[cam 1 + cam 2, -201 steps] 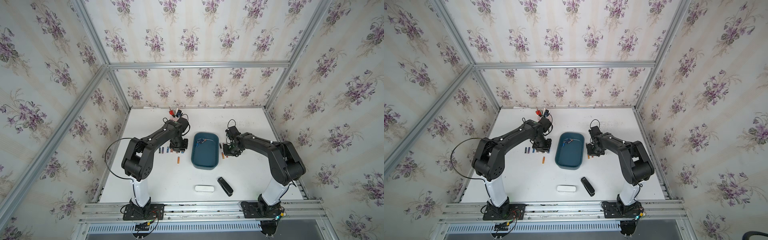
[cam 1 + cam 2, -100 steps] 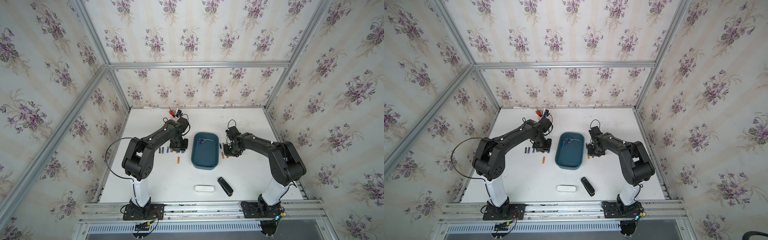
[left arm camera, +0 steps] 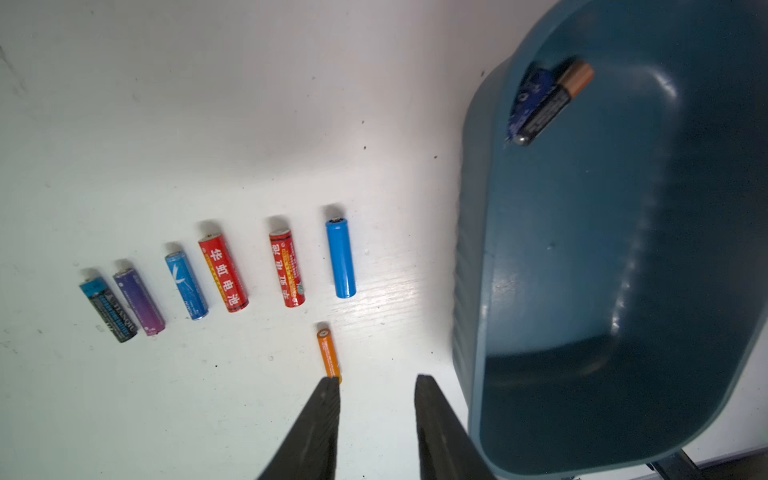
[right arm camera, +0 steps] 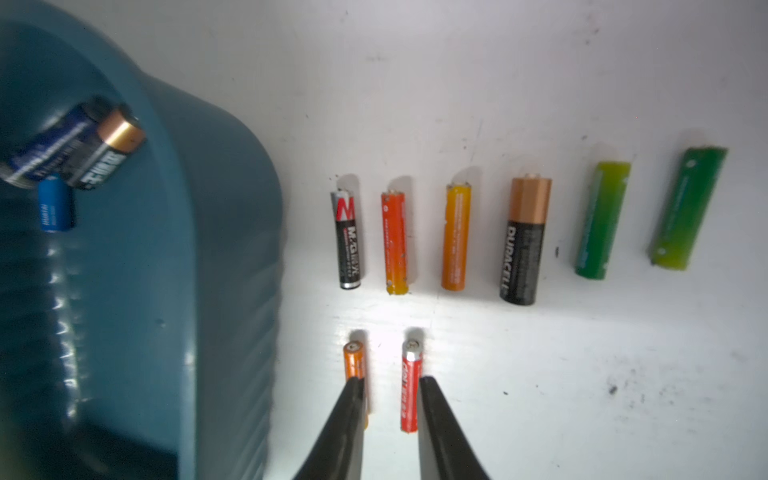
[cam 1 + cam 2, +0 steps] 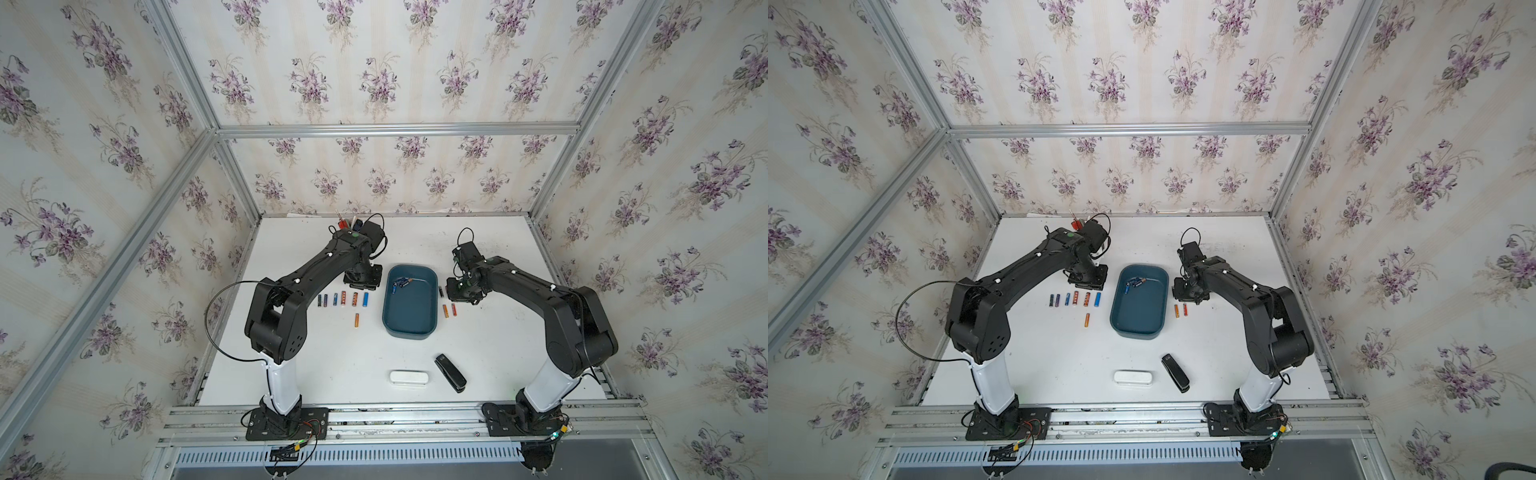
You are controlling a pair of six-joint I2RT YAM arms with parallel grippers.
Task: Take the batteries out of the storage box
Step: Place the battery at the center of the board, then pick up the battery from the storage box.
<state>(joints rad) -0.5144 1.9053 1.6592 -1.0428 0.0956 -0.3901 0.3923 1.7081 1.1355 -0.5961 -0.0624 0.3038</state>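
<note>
The dark teal storage box [image 5: 409, 332] [image 5: 1136, 332] stands mid-table, with a few batteries [image 5: 401, 283] [image 3: 544, 104] [image 4: 83, 145] at its far end. Left of it lies a row of batteries [image 5: 343, 298] and a lone orange battery [image 3: 328, 353]. My left gripper [image 3: 376, 380] [image 5: 365, 282] hangs open over bare table beside the box, one fingertip next to that orange battery. Right of the box, a second row [image 4: 453, 237] lies behind an orange battery [image 4: 355, 361] and a red battery [image 4: 409, 386]. My right gripper [image 4: 388, 380] [image 5: 457, 297] is open, and the red battery lies on the table between its fingers.
A cup of pens and red-handled tools [image 5: 347, 224] stands at the back, behind the left arm. A small white oblong case [image 5: 408, 377] and a black stapler-like object [image 5: 451, 372] lie near the front edge. The box wall [image 3: 473, 249] is close to the left gripper.
The right jaws have parted, leaving the red battery on the table. The left jaws have widened slightly. Both arms have risen slightly.
</note>
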